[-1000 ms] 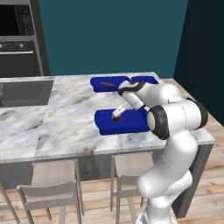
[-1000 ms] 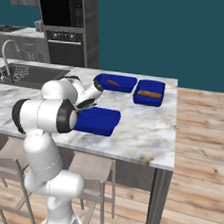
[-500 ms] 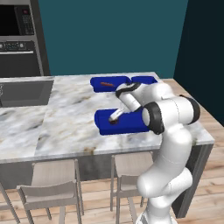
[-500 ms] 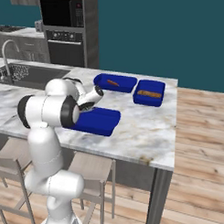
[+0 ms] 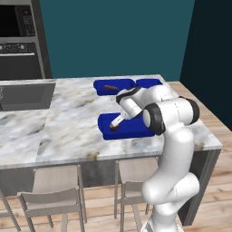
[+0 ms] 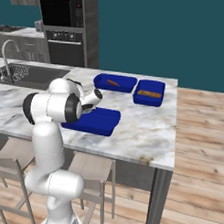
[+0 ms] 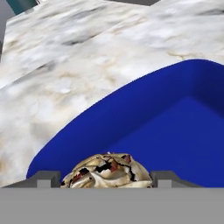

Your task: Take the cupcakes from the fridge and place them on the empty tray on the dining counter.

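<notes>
Step in hand: placing. The gripper (image 5: 114, 127) is low over the near-left corner of the tray (image 5: 136, 129) on the dining counter (image 5: 68, 118), with a cupcake (image 7: 107, 171) between its fingertips (image 7: 46, 178). Jaws stand roughly a cupcake's width apart, grasping the cupcake as far as the hand view shows; whether it already rests on the tray floor I cannot tell.

Next move, by judgement: settle the cupcake onto the tray floor just ahead of the gripper, widen the jaws, then lift straight away so the wrapper is not dragged over the rim.

View differences: the hand view gives the cupcake's pale, cracked top and the tray rim curving just beyond the gripper. The right base view shows two more blue trays beyond the gripper, one with a reddish stick (image 6: 112, 82), and a sink (image 6: 28, 75) well off to one side. In the left base view the forearm covers part of the tray.
</notes>
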You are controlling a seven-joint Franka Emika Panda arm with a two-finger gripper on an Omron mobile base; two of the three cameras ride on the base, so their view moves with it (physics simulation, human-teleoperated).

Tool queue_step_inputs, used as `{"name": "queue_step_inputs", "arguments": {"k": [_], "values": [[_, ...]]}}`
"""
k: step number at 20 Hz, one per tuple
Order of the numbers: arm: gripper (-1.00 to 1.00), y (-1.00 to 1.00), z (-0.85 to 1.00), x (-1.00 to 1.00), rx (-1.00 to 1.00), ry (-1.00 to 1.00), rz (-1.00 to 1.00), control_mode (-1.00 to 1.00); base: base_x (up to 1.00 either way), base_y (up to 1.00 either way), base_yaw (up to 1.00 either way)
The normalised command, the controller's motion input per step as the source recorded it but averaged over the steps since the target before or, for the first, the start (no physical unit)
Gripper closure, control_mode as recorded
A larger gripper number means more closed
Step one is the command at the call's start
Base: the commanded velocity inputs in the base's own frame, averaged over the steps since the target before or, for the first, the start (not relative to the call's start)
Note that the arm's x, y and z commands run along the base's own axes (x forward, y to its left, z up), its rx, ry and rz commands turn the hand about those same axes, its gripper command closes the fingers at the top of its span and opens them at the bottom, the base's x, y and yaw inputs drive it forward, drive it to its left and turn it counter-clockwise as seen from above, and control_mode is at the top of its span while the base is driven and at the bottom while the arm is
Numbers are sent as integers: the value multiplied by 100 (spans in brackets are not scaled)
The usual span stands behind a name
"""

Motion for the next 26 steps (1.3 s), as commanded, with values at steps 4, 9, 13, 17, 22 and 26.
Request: {"name": "queue_step_inputs", "arguments": {"k": [4,9,13,17,22,26], "values": [[100,1,-15,24,0,0,4,-100,0,0,0],[100,0,-8,20,2,-6,4,-100,0,0,0],[100,0,-13,20,2,-7,4,-100,0,0,0],[100,0,-24,14,0,-7,3,-100,0,0,0],[100,1,-23,5,0,-7,3,-100,0,0,0],[100,8,-19,13,0,-6,2,-100,0,0,0]]}}
